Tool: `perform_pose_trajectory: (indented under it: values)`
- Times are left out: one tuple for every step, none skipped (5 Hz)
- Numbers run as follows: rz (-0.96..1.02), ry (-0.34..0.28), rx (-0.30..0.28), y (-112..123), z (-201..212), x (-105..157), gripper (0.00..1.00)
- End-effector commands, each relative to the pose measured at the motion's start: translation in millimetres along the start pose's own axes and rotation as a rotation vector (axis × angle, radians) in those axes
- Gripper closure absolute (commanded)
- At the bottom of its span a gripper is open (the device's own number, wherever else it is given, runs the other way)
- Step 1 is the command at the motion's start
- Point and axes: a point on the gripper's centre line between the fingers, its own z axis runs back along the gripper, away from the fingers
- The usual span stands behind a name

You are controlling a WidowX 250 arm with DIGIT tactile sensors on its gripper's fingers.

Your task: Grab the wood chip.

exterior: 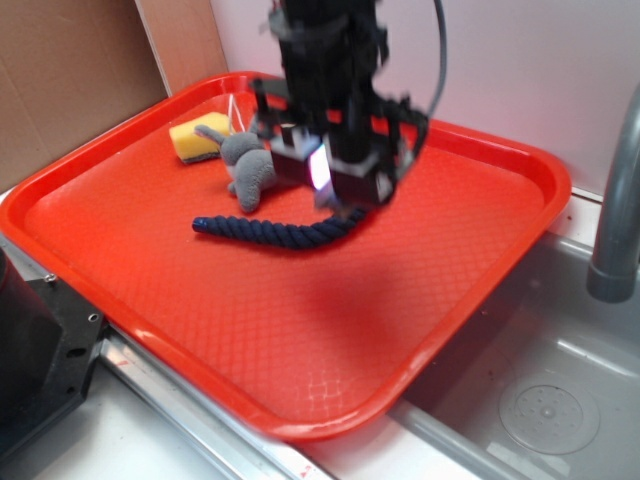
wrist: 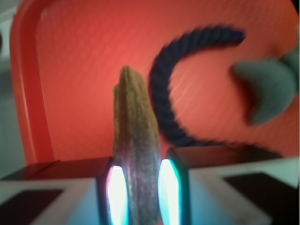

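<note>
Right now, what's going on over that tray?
The pincer is shut on the wood chip, which sticks out between its lit pads. In the exterior view the arm hangs over the red tray, above one end of the dark blue rope. A grey plush toy and a yellow sponge lie behind.

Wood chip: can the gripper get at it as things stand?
Yes, apparently already: in the wrist view the wood chip sits clamped between the jaws of the gripper, above the tray, with the blue rope clear beside it.

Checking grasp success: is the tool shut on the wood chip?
Shut on it. In the wrist view the wood chip sits clamped between both pads of the tool.
</note>
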Motion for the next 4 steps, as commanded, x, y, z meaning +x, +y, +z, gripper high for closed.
perform_pose_trajectory:
  values:
    - [0.026,-0.056,-0.123,62.5,84.2,33.1,1.0]
    - [0.043,-0.035,-0.109,92.1,93.2,34.2,1.0]
    - [0.071,-0.049,-0.097,112.3,99.6,27.3,1.0]
    - [0.063,-0.033,-0.078,109.4,96.6,23.8,1.0]
